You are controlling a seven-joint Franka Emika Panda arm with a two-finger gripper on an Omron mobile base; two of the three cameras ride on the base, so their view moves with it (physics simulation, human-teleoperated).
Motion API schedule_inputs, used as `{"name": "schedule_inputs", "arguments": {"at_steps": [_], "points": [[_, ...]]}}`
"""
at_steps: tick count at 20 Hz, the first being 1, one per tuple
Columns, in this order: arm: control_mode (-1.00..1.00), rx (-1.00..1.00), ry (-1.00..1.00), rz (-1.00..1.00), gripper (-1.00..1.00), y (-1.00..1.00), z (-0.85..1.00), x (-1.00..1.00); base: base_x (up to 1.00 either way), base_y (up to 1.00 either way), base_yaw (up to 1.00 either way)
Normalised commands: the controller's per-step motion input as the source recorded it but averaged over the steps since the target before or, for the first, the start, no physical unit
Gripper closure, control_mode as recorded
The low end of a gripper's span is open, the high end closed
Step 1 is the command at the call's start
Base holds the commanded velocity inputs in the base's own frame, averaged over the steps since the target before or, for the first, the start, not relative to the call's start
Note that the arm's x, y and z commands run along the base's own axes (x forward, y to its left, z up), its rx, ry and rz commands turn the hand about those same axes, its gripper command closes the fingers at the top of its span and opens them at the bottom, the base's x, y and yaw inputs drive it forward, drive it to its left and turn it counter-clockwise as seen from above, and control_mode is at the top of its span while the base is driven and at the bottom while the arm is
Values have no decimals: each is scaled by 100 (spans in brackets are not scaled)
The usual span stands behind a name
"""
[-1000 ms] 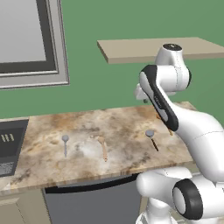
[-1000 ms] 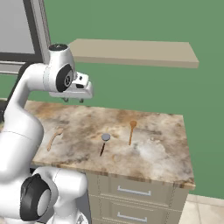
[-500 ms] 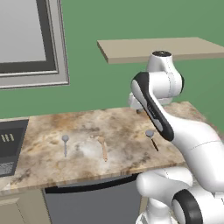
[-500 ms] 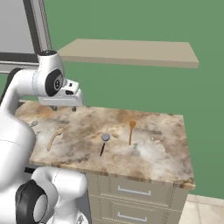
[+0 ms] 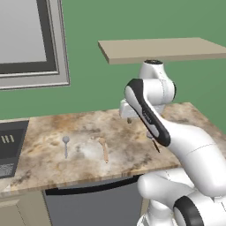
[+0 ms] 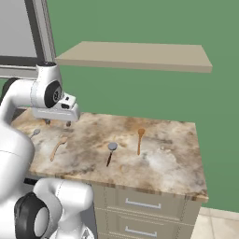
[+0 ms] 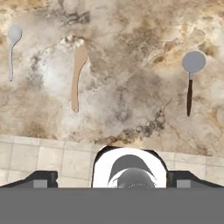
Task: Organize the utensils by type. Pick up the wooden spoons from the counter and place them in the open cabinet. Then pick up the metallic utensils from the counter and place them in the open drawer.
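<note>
My gripper hangs open and empty above the counter, fingertips pointing down, near its back left. In the hand view the gripper has its fingertips spread wide with nothing between them. One wooden spoon lies below and left, also seen as the wooden spoon. The other wooden spoon lies further right. The all-grey metal spoon is at the far left. The black-handled metal utensil lies mid-counter. Cabinet and open drawer are out of view.
A bare tan wall shelf juts from the green wall above the counter. Closed beige drawer fronts with silver handles sit below at the right. A dark cooktop borders the counter's left end, under a window.
The arm has swung left and lowered the hand toward the counter. The jaws have spread wider. The utensils lie where they were.
</note>
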Motion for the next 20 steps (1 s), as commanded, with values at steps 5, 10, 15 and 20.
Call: {"name": "schedule_inputs", "arguments": {"at_steps": [5,10,15,20], "points": [[-100,0,17,0,-100,46,-47,0,0,0,0],[-100,0,2,0,-100,56,-67,2,0,0,0],[-100,-1,0,-1,-100,47,-71,24,0,0,0],[-100,-7,0,0,-100,42,-60,44,0,0,0]]}}
